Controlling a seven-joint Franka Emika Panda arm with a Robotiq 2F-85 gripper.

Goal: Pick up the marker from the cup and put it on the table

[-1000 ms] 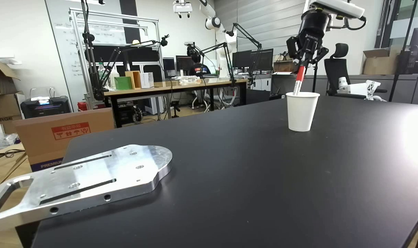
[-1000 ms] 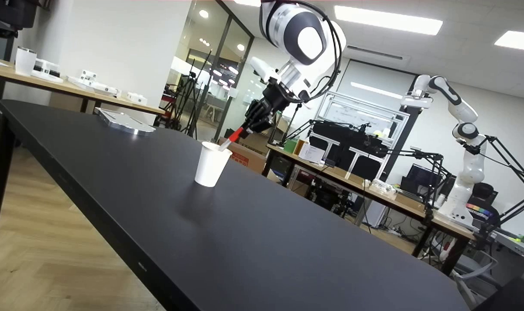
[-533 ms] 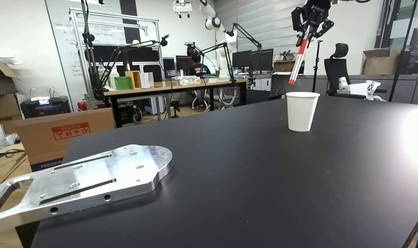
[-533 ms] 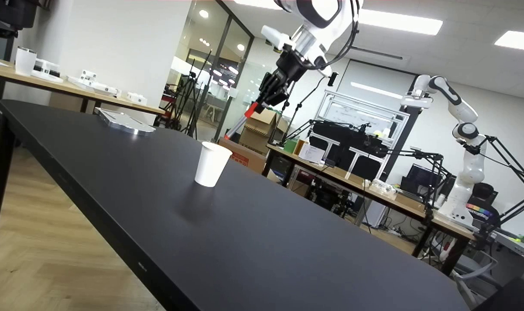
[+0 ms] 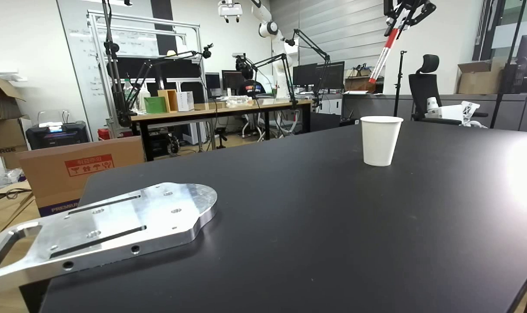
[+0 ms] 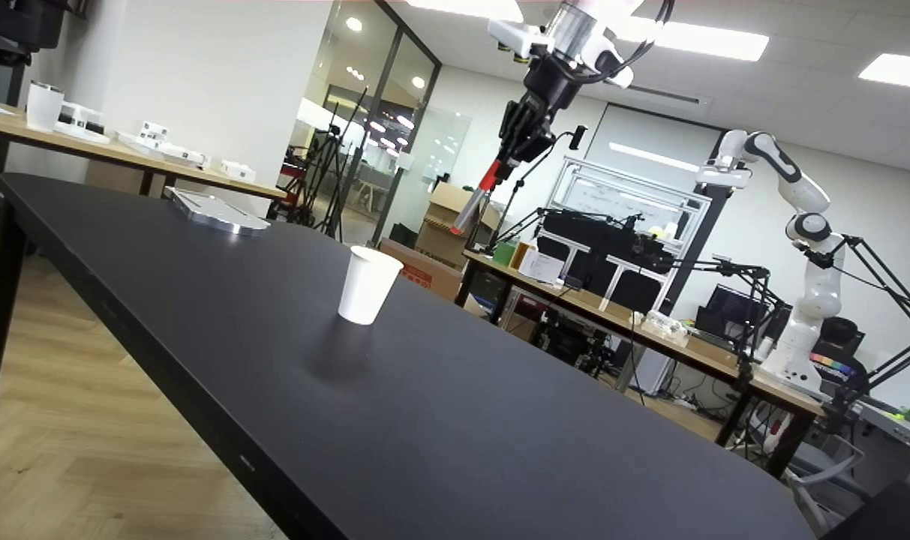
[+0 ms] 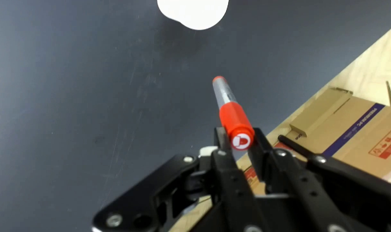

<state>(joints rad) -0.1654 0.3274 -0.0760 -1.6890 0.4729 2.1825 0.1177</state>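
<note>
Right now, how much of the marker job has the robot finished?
Done: the red marker is out of the white cup, which stands upright on the black table.
In hand: the gripper holds the marker, tilted, up in the air.
Left: the marker isn't on the table yet, so it probably needs lowering and letting go.
</note>
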